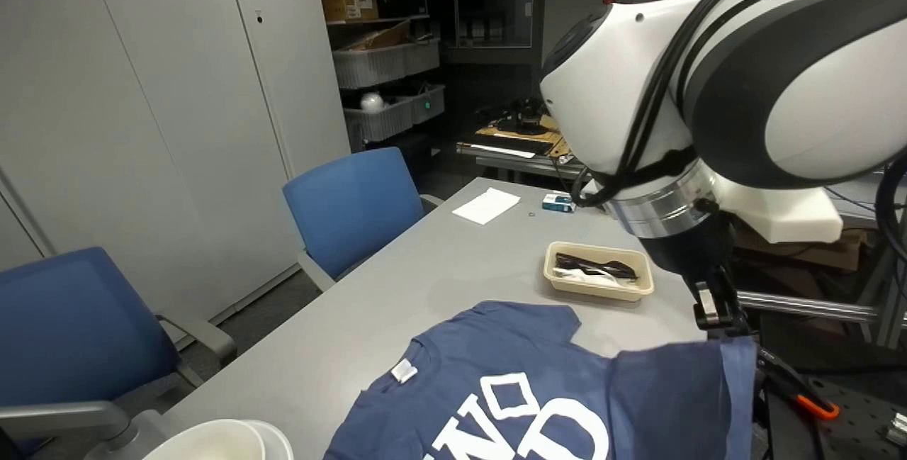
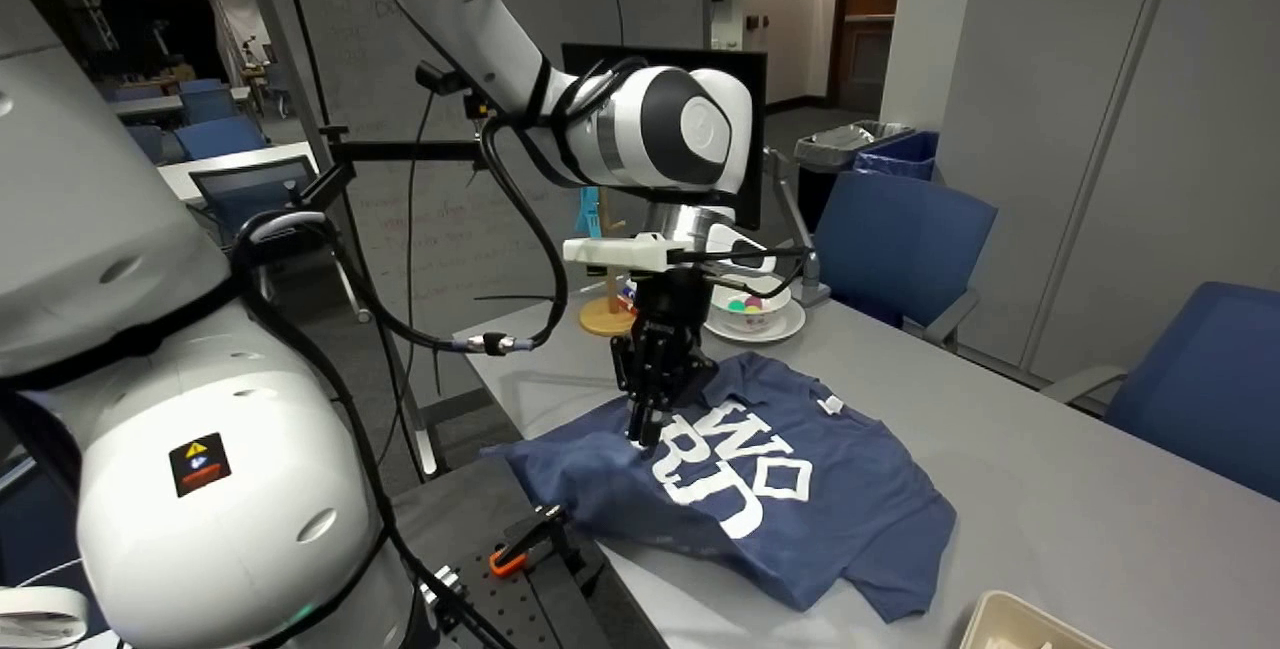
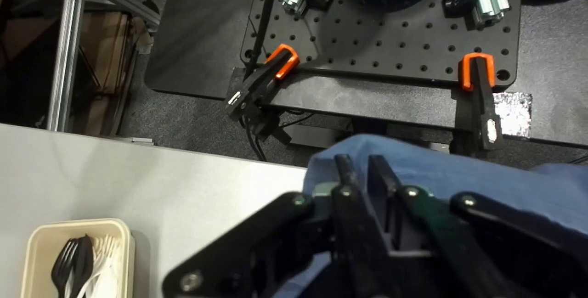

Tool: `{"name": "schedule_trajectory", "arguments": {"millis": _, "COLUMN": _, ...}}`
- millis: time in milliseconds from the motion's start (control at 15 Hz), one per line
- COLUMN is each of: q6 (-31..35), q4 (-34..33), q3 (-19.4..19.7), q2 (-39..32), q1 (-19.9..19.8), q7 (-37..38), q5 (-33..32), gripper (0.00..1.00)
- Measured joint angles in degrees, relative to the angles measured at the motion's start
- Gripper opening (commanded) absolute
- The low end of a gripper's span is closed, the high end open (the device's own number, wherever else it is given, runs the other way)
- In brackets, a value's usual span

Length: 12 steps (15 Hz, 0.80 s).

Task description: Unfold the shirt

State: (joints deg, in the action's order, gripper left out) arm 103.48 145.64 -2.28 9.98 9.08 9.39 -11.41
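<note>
"Two blue chairs (image 1: 358, 212) on the left, across the table (image 1: 397, 297) from the robot (image 1: 744, 105) — to keep them out of its reach, I suppose."

"Then, low down, a bowl (image 1: 205, 439) on a plate (image 1: 280, 442). Why at that end?"

"Probably so the cloth can spread without upsetting it. Next comes the shirt (image 1: 524, 354): most of it lies on the table, printed side up, collar towards the chairs. Only the end nearest the robot is raised."

"Raised why?"

"To draw out whatever is tucked under, I'd say. That end reaches past the table's edge, so it could easily slide down there."

"And the beige tray (image 1: 599, 291) beyond?"

"Cutlery (image 3: 85, 261) inside, near the sleeve but not touching. A wide tug might well catch it."

"Now the gripper (image 3: 360, 165) — is it pinching?"

"Not firmly, by the look of it. The fingertips (image 3: 344, 167) stand a little apart, blue cloth showing in the slot between, and the raised edge comes right up to them. Before they part wider, I'd want that edge brought back over the table."

"And the orange-tipped clamp (image 1: 793, 382), far right?"

"It seems to pin the perforated board (image 3: 363, 52) down, so nothing shifts when the robot pulls."
</note>
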Motion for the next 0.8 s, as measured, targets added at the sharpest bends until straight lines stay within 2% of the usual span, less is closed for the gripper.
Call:
{"name": "schedule_trajectory", "arguments": {"millis": 467, "q6": 0.2, "q4": 0.6, "q3": -0.1, "q2": 1.6, "q1": -0.6, "q7": 0.9, "q5": 3.0, "gripper": 0.99}}
{"name": "schedule_trajectory", "arguments": {"millis": 800, "q6": 6.5, "q4": 3.0, "q3": -0.1, "q2": 3.4, "q1": -1.0, "q7": 0.8, "q5": 7.4, "gripper": 1.0}}
